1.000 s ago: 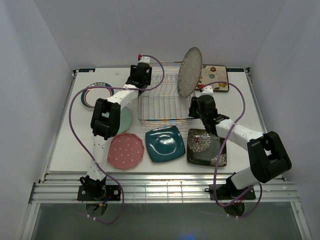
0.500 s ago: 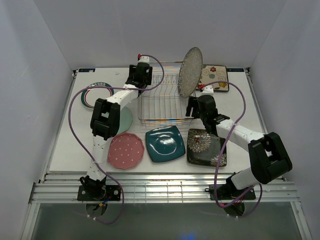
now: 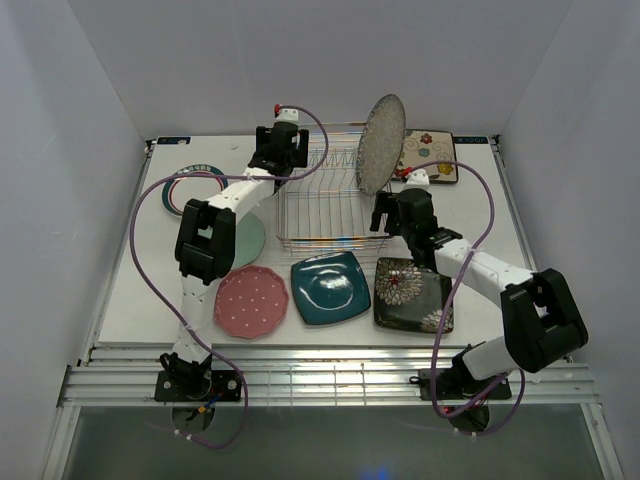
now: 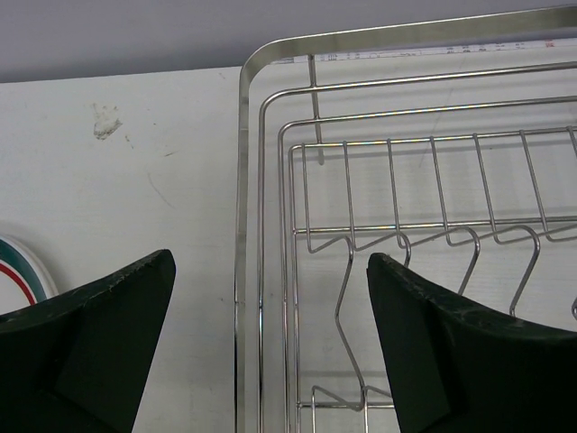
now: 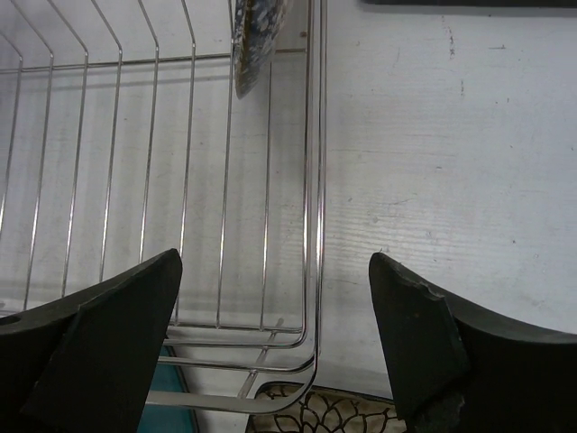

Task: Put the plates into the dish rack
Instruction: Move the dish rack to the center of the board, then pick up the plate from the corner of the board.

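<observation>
Standing upright in the dish rack (image 3: 328,240), the speckled grey plate (image 3: 381,143) was ungripped; the left end effector (image 4: 270,271) and right end effector (image 5: 275,271) gaped wide, holding nothing.

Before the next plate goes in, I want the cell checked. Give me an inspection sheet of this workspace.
Surface: white table, faint scuff marks.
Job's things: dish rack at far centre; speckled grey plate upright at its right end; cream floral plate, black floral plate, teal plate, pink dotted plate, mint plate and white teal-rimmed plate flat on the table.
Clutter: nothing seen.
Jaws: left arm and right arm both open, empty, at the rack's far left and near right corners.
Cables: purple cables loop from both arms; the left crosses the white teal-rimmed plate.
Surroundings: white walls on three sides; metal rails along the near edge.
</observation>
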